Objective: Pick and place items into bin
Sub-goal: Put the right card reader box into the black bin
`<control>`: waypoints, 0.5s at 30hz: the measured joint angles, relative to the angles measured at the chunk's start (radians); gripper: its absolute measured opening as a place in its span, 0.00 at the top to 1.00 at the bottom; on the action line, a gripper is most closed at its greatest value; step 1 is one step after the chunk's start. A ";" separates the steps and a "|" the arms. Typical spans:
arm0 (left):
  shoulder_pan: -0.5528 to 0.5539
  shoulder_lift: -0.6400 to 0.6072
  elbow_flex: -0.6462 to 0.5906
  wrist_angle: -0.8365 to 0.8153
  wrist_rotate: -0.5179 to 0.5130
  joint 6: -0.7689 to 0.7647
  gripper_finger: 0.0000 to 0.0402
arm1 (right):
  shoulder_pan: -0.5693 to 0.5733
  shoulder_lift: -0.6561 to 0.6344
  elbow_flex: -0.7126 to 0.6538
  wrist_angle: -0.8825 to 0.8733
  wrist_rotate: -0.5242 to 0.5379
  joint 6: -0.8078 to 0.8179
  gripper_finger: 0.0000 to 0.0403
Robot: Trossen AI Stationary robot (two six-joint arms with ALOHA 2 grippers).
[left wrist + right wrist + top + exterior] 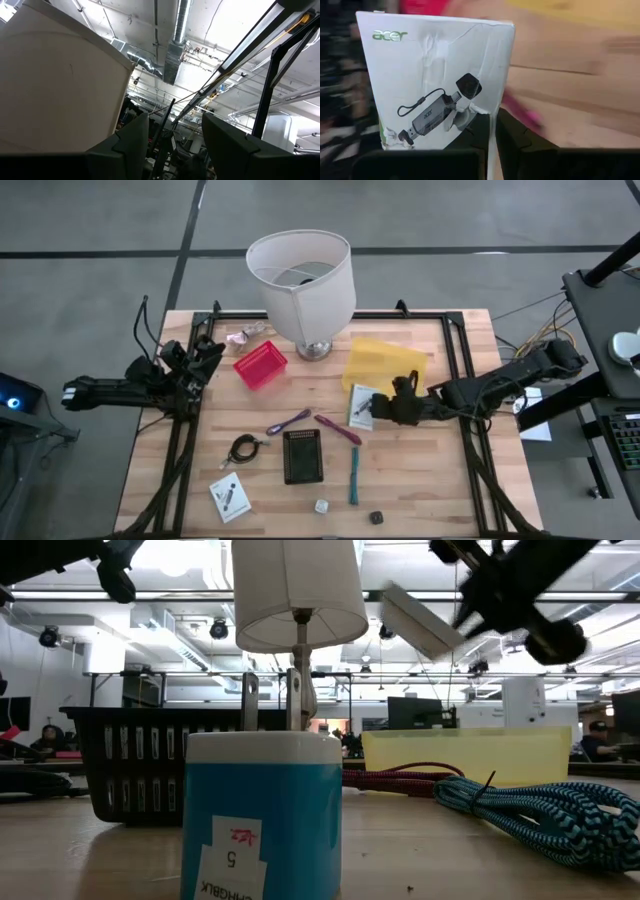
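Note:
My right gripper (378,408) is shut on a white printed "acer" card box (435,85), which hangs in the air above the table's middle, next to the yellow bin (383,363). On the wood lie two purple strips (288,421), a teal stick (353,475), a black coiled cable (243,448), another white card (229,496), a white cube (321,506) and a dark cube (376,518). My left gripper (172,145) is open at the table's left edge, pointing up beside the white lampshade (302,285). My right gripper pinches the white card box between its two fingers (517,137) at one edge (492,112), slanting down from the table's right side. The box is lifted clear of the table and sits tilted in the hold (420,620).
The lamp stands at the far middle. A red basket (260,365) sits to its left and a black basket (302,455) lies near the table's middle. A blue and white plug adapter and a teal braided cord (540,810) are close to the low camera.

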 joint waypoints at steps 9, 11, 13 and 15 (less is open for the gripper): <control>0.000 -0.001 0.000 -0.009 0.000 0.000 0.58 | -0.004 0.110 0.002 0.437 -0.002 -0.090 0.98; 0.000 0.001 0.000 -0.007 0.000 0.000 0.58 | -0.004 0.149 0.008 0.514 -0.010 -0.103 0.98; 0.000 0.000 0.000 -0.009 0.000 0.000 0.58 | -0.004 0.185 0.033 0.532 -0.035 -0.105 0.98; 0.000 0.001 0.000 -0.008 0.000 0.000 0.58 | -0.004 0.225 0.069 0.531 -0.073 -0.107 0.98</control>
